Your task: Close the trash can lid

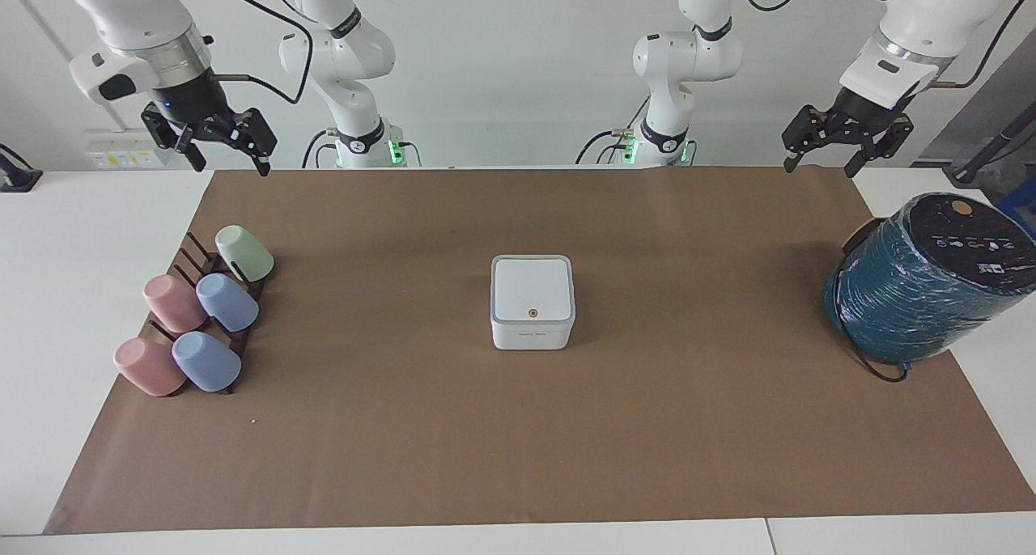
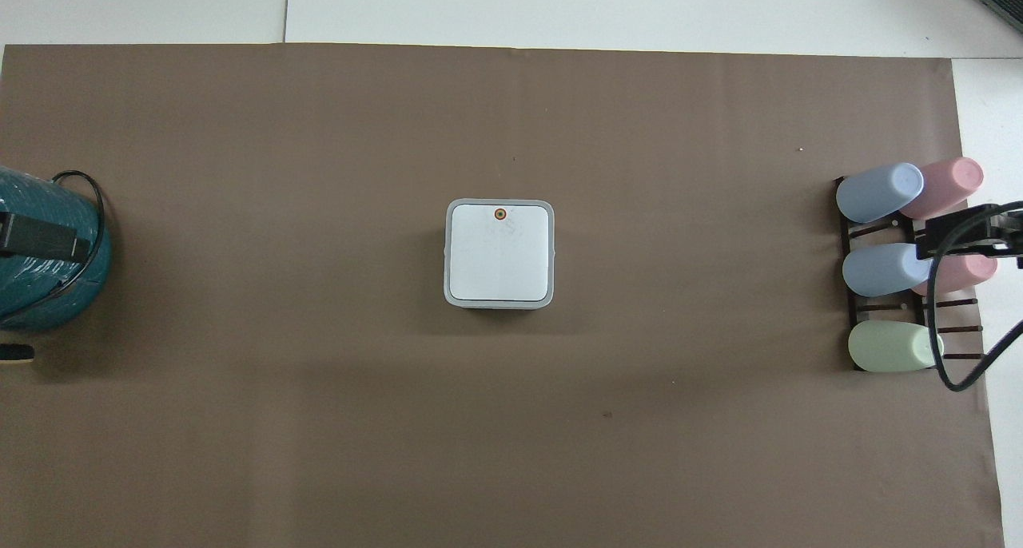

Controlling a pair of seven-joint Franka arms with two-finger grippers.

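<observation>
The small white trash can (image 1: 532, 333) stands in the middle of the brown mat, also seen in the overhead view (image 2: 446, 252). Its lid (image 1: 532, 288) lies flat and shut on top, with the orange-brown dot on the edge farther from the robots (image 2: 499, 213). My left gripper (image 1: 819, 165) hangs open and empty in the air over the mat's edge at the left arm's end, well apart from the can. My right gripper (image 1: 231, 165) hangs open and empty over the mat's edge at the right arm's end, above the cup rack.
A large teal wrapped cylinder (image 1: 923, 284) with a black cable lies at the left arm's end. A dark rack (image 1: 212, 257) with several pastel cups stands at the right arm's end. The brown mat (image 1: 518, 442) covers the white table.
</observation>
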